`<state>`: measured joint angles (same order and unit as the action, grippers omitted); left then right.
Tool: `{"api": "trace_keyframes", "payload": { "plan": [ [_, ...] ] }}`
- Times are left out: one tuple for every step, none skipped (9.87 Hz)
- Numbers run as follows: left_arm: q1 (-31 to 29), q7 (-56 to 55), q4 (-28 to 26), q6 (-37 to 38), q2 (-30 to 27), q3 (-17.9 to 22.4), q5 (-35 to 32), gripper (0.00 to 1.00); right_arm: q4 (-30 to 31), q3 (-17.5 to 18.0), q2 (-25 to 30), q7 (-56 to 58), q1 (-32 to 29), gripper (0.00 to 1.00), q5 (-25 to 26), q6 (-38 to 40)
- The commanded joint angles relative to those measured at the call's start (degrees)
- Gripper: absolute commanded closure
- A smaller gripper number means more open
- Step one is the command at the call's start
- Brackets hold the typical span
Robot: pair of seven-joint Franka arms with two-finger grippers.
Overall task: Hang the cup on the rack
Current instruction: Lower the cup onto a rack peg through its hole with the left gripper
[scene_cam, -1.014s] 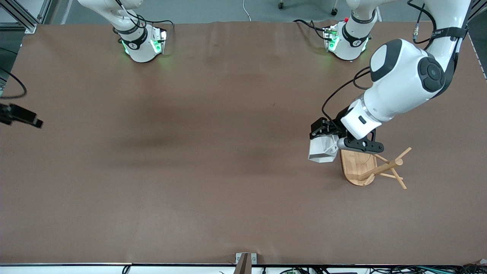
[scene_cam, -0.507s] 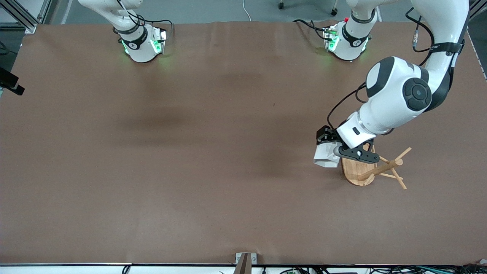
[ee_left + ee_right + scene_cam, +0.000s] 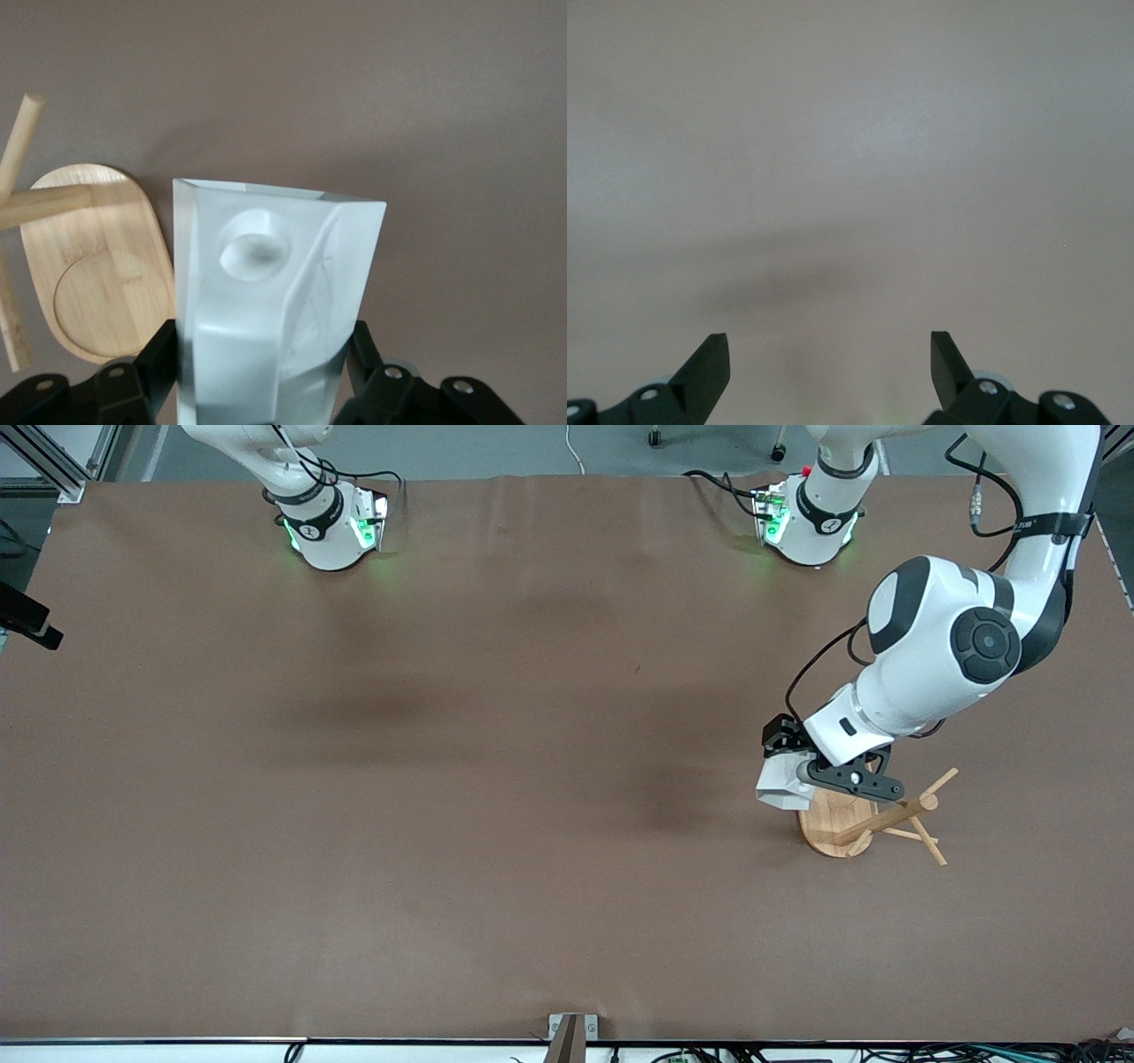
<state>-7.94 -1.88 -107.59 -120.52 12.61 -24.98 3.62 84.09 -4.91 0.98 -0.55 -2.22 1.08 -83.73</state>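
**Cup held in the air at the edge of the rack's base**

- The left hand [image 3: 784, 766] is seen clenched on the cup [image 3: 780, 786]; in the left wrist view the white faceted body [image 3: 275, 301] is gripped between the two black fingers [image 3: 146, 372], the tab's round hole turned toward the camera.
- The cup is carried above the brown worktop [image 3: 443, 779], over the rim of the rack's oval base at the end toward the right arm. No contact between cup and rack can be made out.
- The rack [image 3: 873, 819] is stood on the worktop toward the left arm's end. Its bamboo base [image 3: 97, 266], central post and thin angled pegs are shown bare; no cup is hung on any peg.
- The right hand [image 3: 830, 354] is shown released, fingers spread wide with nothing between them, only plain worktop below. The right arm is held waiting.
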Motion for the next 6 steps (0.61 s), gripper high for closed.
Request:
{"api": "trace_keyframes", "payload": {
  "plan": [
    [0.65, 3.17, -4.38, 0.02, -2.41, 3.16, -0.89, 1.00, 1.16, 0.69, 0.87, -0.60, -0.77, 0.00, 0.85, -0.73],
    [0.65, 6.16, -4.38, 0.11, -2.32, 4.31, -0.80, 1.00, 1.16, 0.60, 0.87, -0.51, -0.86, 0.00, 0.86, -0.82],
    [0.65, 8.10, -4.38, 0.11, -2.32, 5.71, -0.72, 1.00, 1.16, 0.60, 0.87, -0.51, -0.94, 0.00, 0.86, -0.83],
    [0.74, 8.99, -4.30, 0.11, -2.23, 6.16, -0.71, 1.00, 1.16, 0.52, 0.87, -0.51, -1.03, 0.00, 0.86, -0.83],
    [0.82, 9.78, -3.69, 0.11, -1.89, 6.86, -0.71, 1.00, 1.16, 0.43, 0.78, -0.51, -1.12, 0.00, 0.86, -0.74],
    [1.26, 11.27, -2.46, 0.11, -1.53, 8.00, -0.71, 1.00, 1.16, 0.43, 0.78, -0.42, -1.12, 0.00, 0.86, -0.74]
  ]
}}
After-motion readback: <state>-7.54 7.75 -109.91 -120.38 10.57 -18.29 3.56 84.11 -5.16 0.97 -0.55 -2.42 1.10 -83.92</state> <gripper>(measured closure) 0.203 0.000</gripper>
